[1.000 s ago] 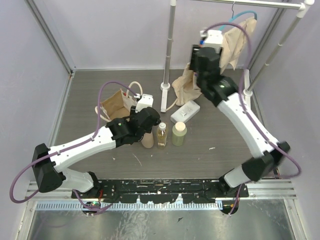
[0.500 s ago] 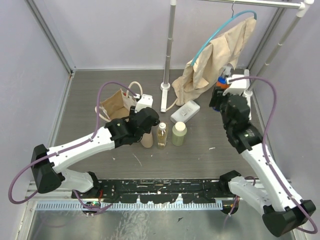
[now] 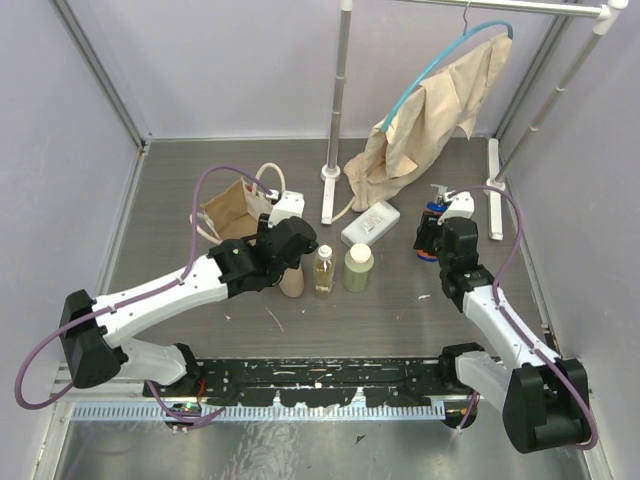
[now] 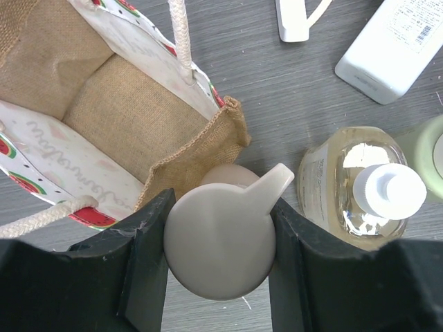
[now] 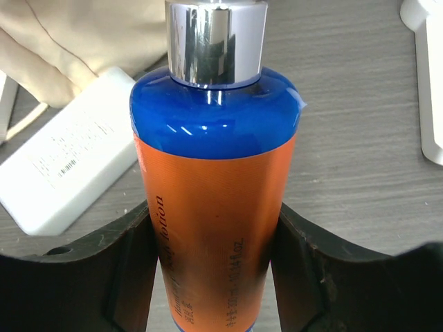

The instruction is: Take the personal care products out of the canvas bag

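Note:
The canvas bag (image 3: 228, 207) stands open at the left; the part of its inside that shows in the left wrist view (image 4: 104, 104) holds nothing. My left gripper (image 3: 290, 262) is shut on the pale cap of the tan bottle (image 4: 220, 249), upright on the table beside the bag's corner. The slim amber bottle (image 3: 323, 270) and the olive-green bottle (image 3: 358, 267) stand just to its right. The white flat-sided bottle (image 3: 371, 223) lies behind them. My right gripper (image 3: 436, 240) is shut on a blue-and-orange lotion bottle (image 5: 214, 187) with a chrome cap, low over the table at the right.
A clothes rack pole with a white foot (image 3: 330, 186) stands behind the bottles. A large beige cloth on a teal hanger (image 3: 430, 110) hangs at the back right. A white rail foot (image 3: 494, 190) lies right of my right gripper. Walls close in on both sides.
My right arm has swung down from high by the hanging cloth to the table at the right, carrying the blue-and-orange bottle. My left gripper has stayed on the tan bottle.

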`<state>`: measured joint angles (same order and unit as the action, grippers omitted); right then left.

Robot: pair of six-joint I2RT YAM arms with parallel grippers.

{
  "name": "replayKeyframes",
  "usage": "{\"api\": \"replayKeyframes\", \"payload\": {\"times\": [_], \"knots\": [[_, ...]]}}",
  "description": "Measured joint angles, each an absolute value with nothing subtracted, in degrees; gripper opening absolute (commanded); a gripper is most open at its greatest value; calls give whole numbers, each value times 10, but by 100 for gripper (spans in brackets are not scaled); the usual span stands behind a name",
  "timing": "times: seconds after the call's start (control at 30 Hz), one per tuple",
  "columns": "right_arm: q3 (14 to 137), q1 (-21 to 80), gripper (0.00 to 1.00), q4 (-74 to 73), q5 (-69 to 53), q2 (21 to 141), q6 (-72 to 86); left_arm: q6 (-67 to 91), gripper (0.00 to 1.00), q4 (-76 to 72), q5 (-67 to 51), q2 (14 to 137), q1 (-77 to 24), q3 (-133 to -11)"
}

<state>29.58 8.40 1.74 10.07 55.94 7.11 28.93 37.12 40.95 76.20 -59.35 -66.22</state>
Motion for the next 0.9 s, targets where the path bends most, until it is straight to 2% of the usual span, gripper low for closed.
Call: {"api": "replayKeyframes", "payload": {"times": [0.17, 0.4, 0.67, 0.9], "knots": [[254, 84, 1, 128, 113, 584, 70, 288, 53, 365, 407, 762, -594, -661], [160, 84, 1, 271, 190, 624, 46, 288, 53, 358, 395, 762, -594, -659], [133, 84, 1, 401, 277, 671, 34, 288, 53, 350, 387, 779, -594, -659], [130, 84, 2, 526, 300, 773, 32, 290, 53, 348, 382, 785, -594, -659]]}}
